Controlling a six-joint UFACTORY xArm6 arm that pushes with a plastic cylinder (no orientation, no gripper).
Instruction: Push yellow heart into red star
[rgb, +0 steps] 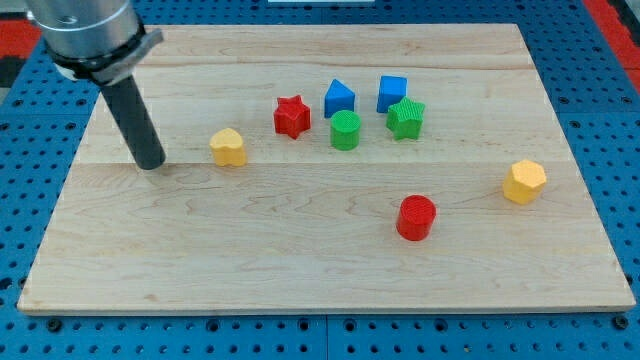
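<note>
The yellow heart (228, 147) lies on the wooden board, left of centre. The red star (291, 116) sits up and to the right of it, a short gap apart. My tip (151, 165) rests on the board to the left of the yellow heart and slightly below it, not touching it. The dark rod rises from the tip toward the view's top left.
A blue triangular block (339, 99), a blue cube (392, 93), a green cylinder (345, 131) and a green star (406, 118) cluster right of the red star. A red cylinder (416, 218) and a yellow hexagon (524, 182) lie at the lower right.
</note>
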